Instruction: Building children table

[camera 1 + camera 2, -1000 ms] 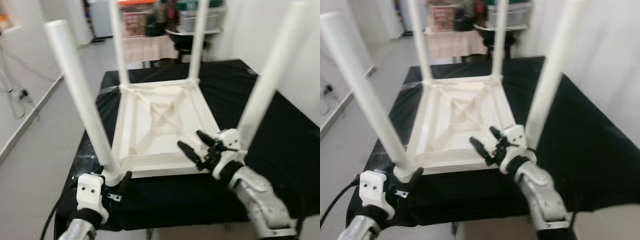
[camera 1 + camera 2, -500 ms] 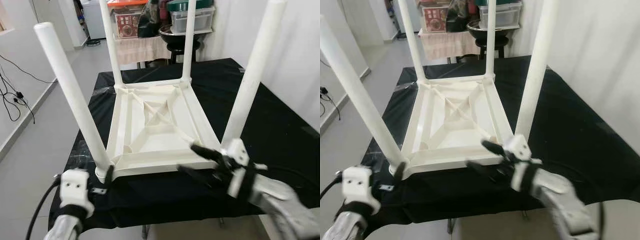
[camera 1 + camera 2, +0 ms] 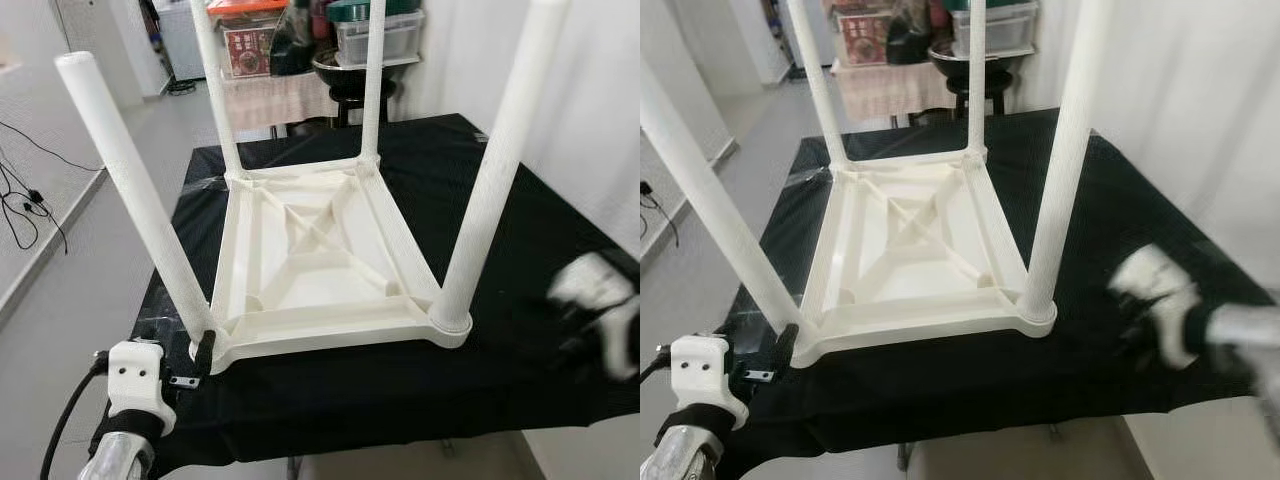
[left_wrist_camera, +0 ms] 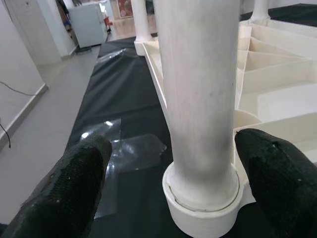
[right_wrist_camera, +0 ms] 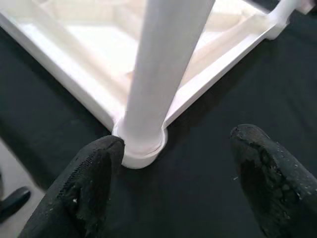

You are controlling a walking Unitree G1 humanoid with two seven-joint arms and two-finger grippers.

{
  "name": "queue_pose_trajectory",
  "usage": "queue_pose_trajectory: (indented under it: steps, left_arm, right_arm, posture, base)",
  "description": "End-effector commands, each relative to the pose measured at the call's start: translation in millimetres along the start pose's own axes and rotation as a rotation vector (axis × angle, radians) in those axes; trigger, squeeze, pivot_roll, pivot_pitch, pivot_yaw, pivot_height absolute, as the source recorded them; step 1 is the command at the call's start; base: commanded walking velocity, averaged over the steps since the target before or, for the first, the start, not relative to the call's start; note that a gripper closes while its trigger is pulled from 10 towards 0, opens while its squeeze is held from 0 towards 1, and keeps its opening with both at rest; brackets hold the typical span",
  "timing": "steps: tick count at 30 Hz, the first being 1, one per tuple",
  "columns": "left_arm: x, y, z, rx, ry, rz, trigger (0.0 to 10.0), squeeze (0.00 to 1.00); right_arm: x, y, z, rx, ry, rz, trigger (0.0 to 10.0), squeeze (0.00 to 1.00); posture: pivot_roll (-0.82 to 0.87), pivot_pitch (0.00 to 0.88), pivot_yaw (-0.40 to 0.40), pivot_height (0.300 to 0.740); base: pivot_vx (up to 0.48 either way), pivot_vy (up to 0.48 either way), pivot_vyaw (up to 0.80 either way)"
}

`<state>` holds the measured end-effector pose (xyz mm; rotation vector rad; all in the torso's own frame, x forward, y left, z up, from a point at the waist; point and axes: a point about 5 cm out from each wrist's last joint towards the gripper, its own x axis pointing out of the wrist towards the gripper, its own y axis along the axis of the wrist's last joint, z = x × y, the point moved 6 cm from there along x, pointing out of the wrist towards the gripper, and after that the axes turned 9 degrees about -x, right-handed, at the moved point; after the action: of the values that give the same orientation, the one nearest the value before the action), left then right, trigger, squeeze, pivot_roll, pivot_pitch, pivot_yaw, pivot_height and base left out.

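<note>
Children's table (image 3: 320,260) lies upside down on the black tabletop (image 3: 540,230), four legs up. Left claw (image 4: 171,193), spread, straddles the near-left leg (image 3: 130,190); close squarely, low. Right claw (image 5: 176,168) spread, apart.

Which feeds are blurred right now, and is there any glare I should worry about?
Left and right eye views: the right gripper is smeared by motion blur, while the upturned table is sharp. Left wrist view: sharp on the near leg, with small bright glare on the clear tape. Right wrist view: fingertips soft, no glare.
</note>
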<state>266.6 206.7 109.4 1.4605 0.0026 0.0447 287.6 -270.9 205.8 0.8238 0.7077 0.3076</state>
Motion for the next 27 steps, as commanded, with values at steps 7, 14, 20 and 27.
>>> queue_pose_trajectory:
  steps: [7, 14, 20, 27]
  left_arm:
    - [17.8, -0.8, -33.1, -0.017, 0.076, 0.004, 10.0, 0.0]
    - [39.0, -2.8, -33.6, -0.019, 0.048, 0.001, 10.0, 0.0]
    - [60.2, -6.9, -26.9, -0.029, 0.007, -0.01, 10.0, 0.0]
    - [70.1, -11.2, -25.0, -0.035, -0.017, -0.02, 10.0, 0.0]
  right_arm:
    - [-1.0, 29.0, 23.6, 0.042, -0.124, 0.097, 10.0, 0.0]
    - [-2.6, 44.3, 31.5, 0.062, -0.161, 0.167, 10.0, 0.0]
    - [-6.3, 47.9, 44.6, 0.1, -0.239, 0.182, 10.0, 0.0]
    - [-6.8, 54.9, 55.1, 0.136, -0.31, 0.217, 10.0, 0.0]
  posture:
    - [-0.13, 0.0, 0.05, 0.74]
    - [-0.16, 0.0, 0.055, 0.74]
    - [-0.19, 0.0, 0.064, 0.74]
    - [-0.2, 0.0, 0.07, 0.74]
  base:
    - [0.0, 0.0, 0.0]
    - [0.0, 0.0, 0.0]
    - [0.0, 0.0, 0.0]
    - [0.0, 0.0, 0.0]
